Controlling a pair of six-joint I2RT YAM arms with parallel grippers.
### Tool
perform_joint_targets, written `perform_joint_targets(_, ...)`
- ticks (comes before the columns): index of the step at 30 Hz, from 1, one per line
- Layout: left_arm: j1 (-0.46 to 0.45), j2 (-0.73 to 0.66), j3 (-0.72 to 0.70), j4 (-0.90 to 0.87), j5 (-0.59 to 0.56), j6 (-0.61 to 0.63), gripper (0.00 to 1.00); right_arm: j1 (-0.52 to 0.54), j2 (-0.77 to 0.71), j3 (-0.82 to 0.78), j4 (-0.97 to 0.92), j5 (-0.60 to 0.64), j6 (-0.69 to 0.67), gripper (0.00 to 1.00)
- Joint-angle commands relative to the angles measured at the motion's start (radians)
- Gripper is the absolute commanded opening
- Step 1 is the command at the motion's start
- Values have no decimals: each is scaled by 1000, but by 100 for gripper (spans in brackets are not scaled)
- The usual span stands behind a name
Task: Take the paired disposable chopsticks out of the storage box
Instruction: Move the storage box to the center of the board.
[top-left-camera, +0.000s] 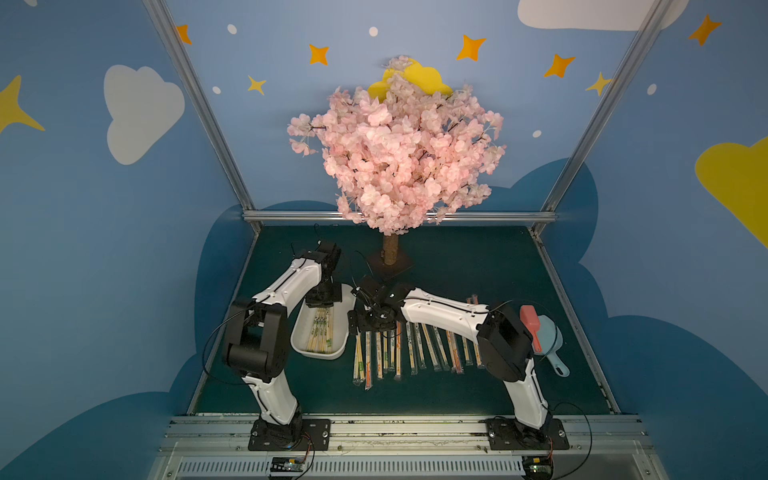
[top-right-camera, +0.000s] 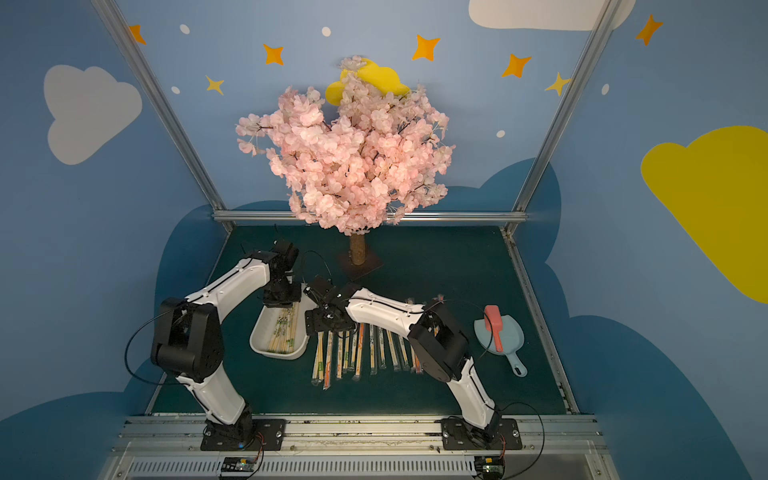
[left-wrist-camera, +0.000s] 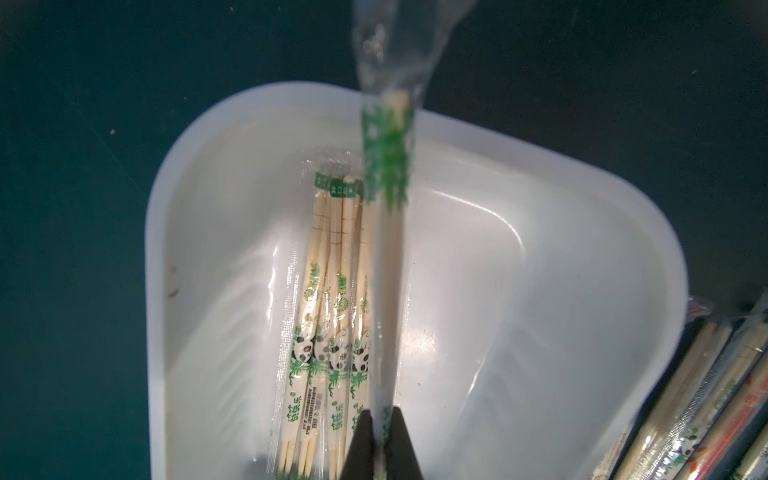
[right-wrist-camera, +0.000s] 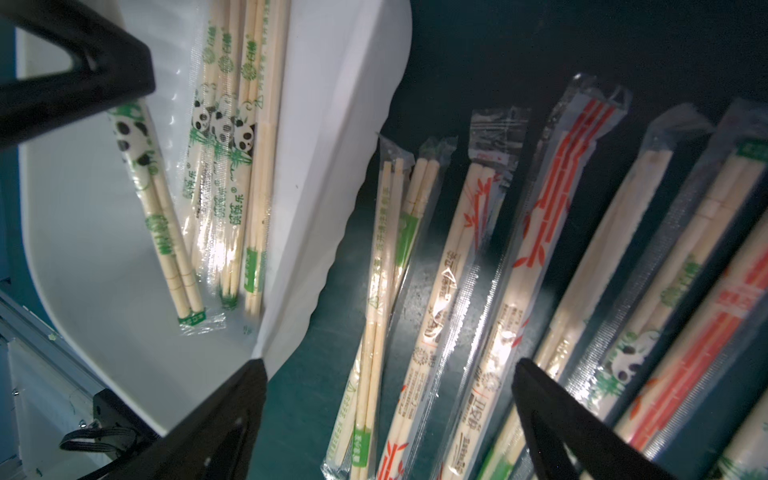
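**Fig.** Storage box (top-left-camera: 318, 354) (white, shallow, rounded corners) sits on dark-green counter (top-left-camera: 457, 270).

- **L claw** (left-wrist-camera: 380, 415): above the box, jaws nipped tight near middle of held pair (left-wrist-camera: 388, 166) (green print, clear sleeve). Held pair runs approx. along box length, slightly skew to loose pairs (left-wrist-camera: 328, 291), which lie side by side on box floor. Whether either end touches box floor cannot be told.
- **R claw** (right-wrist-camera: 388, 365): spread wide, holding nothing. One finger is above box rim, the other above row of pairs (top-left-camera: 415, 349).
- **Row of pairs:** lies on counter just beside box, roughly parallel w/ its long side. Orange, green & black prints are mixed.
- **Light-blue scoop** (top-left-camera: 548, 338) w/ red item (top-left-camera: 531, 322) on it: well apart from box, beyond the row.
- **Blossom tree** (top-left-camera: 399, 145): stands behind box, nr counter's back edge.
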Motion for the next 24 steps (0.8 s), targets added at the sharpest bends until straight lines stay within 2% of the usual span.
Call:
perform_joint_targets(1, 13, -38, 22, -35, 28, 19, 3, -2, 47, 61, -56, 2, -17, 95)
perform_joint_targets(11, 25, -109, 44, -66, 103, 60, 3, -3, 120, 202, -107, -12, -41, 95)
perform_joint_targets(14, 25, -147, 34, -63, 160, 85, 3, -7, 68, 161, -101, -6, -39, 95)
perform_joint_targets(18, 24, -216, -2, -32, 307, 126, 3, -20, -58, 44, -37, -6, -23, 96)
perform_joint_targets(24, 21, -317, -101, 46, 507, 106, 3, -35, -216, -116, 23, 21, 13, 96)
